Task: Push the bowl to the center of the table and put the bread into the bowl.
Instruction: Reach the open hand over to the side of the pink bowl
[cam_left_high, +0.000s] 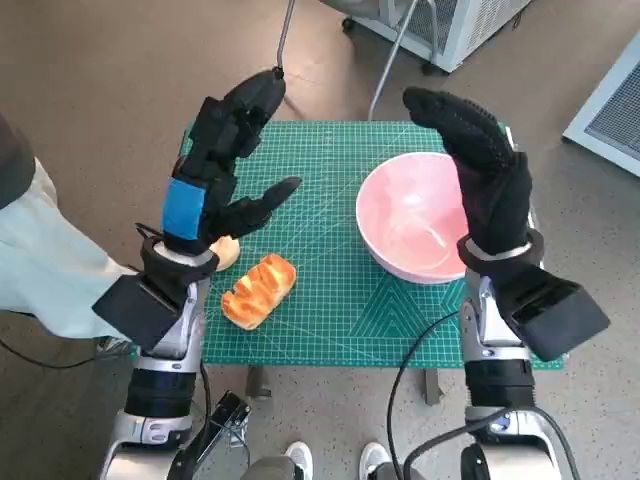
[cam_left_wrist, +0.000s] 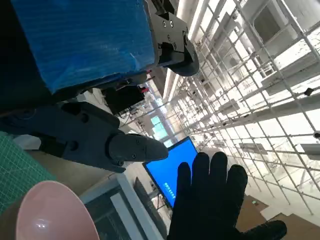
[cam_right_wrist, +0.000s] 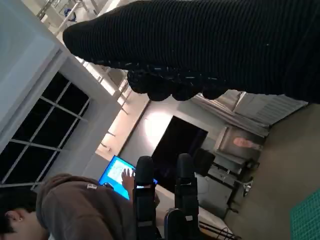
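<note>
A pink bowl stands on the right part of the green cutting mat; its rim also shows in the left wrist view. A golden bread roll lies at the mat's front left. My left hand is raised above the mat's left side, fingers spread and holding nothing. My gloved right hand is raised above the bowl's right rim, fingers apart and empty; the glove also appears in the left wrist view.
A second pale orange piece lies half hidden under my left wrist. White appliances and chair legs stand on the floor beyond the table. A person in a brown hoodie sits nearby, with a pale trouser leg at the left.
</note>
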